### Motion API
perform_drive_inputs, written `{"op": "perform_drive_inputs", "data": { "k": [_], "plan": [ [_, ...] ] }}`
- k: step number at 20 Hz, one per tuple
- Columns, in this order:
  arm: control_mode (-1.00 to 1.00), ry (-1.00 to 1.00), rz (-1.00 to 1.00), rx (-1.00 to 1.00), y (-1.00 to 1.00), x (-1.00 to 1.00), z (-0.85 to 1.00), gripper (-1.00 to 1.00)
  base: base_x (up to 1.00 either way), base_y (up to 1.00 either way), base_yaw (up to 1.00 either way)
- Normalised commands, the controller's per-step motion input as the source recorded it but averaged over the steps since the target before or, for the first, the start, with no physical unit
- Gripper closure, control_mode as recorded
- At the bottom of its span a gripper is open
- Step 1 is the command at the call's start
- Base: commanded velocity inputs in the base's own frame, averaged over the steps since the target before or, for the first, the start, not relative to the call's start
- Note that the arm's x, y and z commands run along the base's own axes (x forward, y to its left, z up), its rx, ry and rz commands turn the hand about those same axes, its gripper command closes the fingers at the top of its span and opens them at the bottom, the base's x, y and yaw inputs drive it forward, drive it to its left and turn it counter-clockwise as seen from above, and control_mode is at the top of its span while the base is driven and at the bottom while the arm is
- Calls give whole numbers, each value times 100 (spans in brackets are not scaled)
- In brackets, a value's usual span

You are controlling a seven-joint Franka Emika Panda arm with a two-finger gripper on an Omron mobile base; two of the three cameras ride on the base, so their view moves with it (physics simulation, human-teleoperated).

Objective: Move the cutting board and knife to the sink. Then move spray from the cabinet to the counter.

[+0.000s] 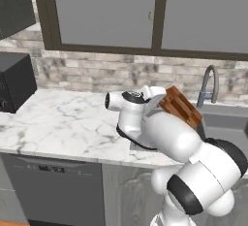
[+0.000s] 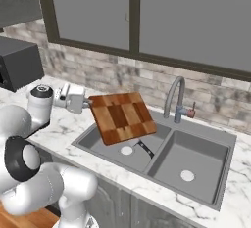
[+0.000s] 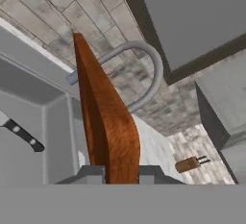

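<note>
The cutting board (image 2: 122, 117) is clamped at one end by the closed gripper (image 2: 84, 103), its long axis extending away from the jaws, held tilted above the sink's (image 2: 206, 193) left basin, where the knife (image 2: 144, 149) already lies.

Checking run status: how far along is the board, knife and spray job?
Done: knife already lies in the left sink basin. In hand: gripper shut on the cutting board, held above that basin, not yet set down. Left: release the board, then fetch the spray from the cabinet.
</note>
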Motion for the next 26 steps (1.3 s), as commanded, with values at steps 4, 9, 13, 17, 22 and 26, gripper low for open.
{"op": "perform_drive_inputs", "data": {
  "k": [4,9,13,17,22,26],
  "plan": [
    [-100,13,2,-9,6,23,-39,100,0,0,0],
    [-100,10,8,-4,0,18,-40,100,0,0,0],
    [-100,5,17,0,0,22,-42,100,0,0,0],
    [-100,6,24,0,-9,18,-37,100,0,0,0],
    [-100,8,23,0,-22,6,-38,100,0,0,0],
    [-100,9,18,0,-26,0,-34,100,0,0,0]
  ]
}}
